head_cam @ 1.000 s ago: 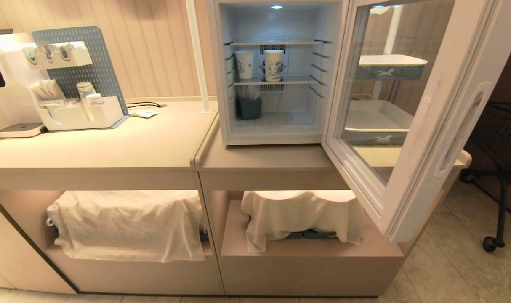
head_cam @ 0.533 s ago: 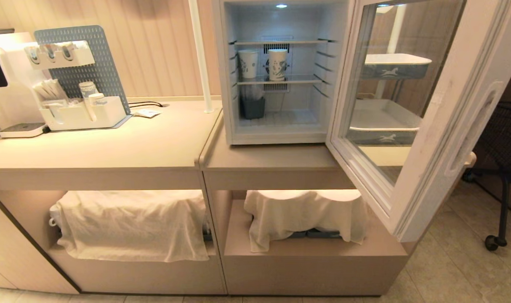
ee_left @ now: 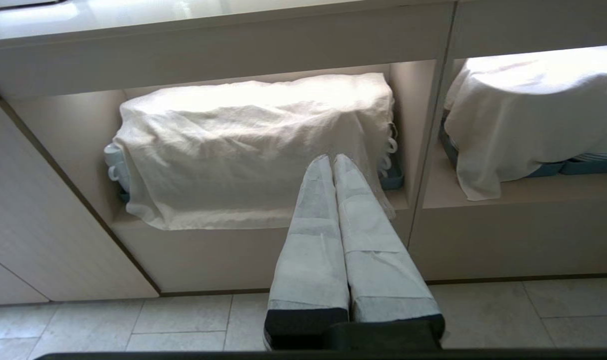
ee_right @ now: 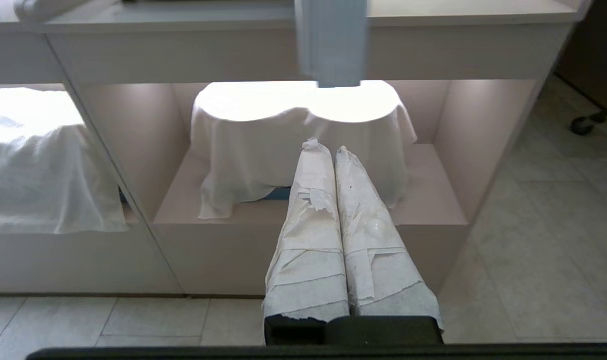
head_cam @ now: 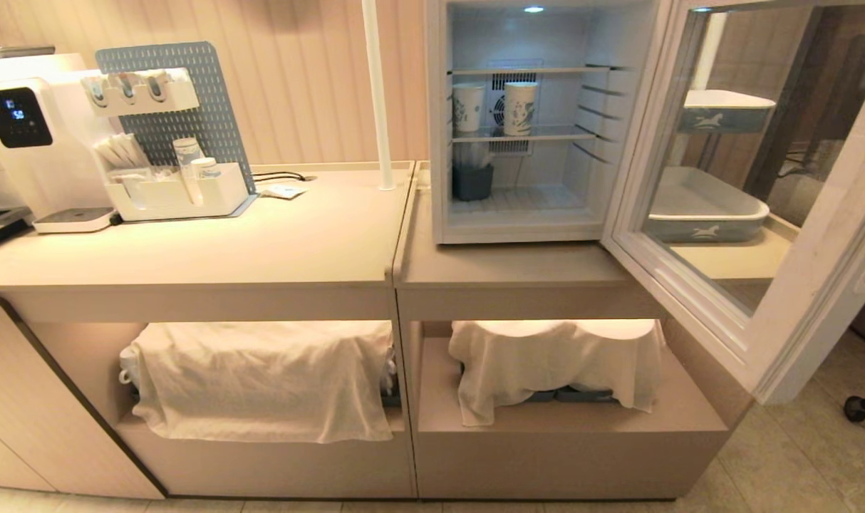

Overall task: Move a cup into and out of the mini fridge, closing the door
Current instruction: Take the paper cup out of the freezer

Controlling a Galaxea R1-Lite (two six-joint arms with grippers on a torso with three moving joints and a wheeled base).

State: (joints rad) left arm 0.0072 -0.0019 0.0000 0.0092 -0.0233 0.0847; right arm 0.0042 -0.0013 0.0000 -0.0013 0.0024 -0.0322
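Note:
The mini fridge (head_cam: 518, 231) stands on the right countertop, lit inside, with its door (head_cam: 810, 285) swung wide open to the right. On its middle shelf the cup (head_cam: 519, 108) with the large blue print stands upright, beside a second white cup (head_cam: 468, 107) to its left. Neither arm shows in the head view. My left gripper (ee_left: 332, 157) is shut and empty, low in front of the left lower shelf. My right gripper (ee_right: 328, 147) is shut and empty too, low before the right lower shelf.
A dark bin (head_cam: 472, 182) sits on the fridge floor. A water dispenser (head_cam: 19, 142), a white organiser with pegboard (head_cam: 176, 192) and a white pole (head_cam: 377, 92) stand on the left counter. White cloths (head_cam: 261, 377) (head_cam: 553, 363) cover the lower shelves. The door's bottom corner (ee_right: 333, 40) overhangs the counter edge.
The whole head view has slid to the right, so the camera has moved; fridge, door and cups keep their places relative to one another.

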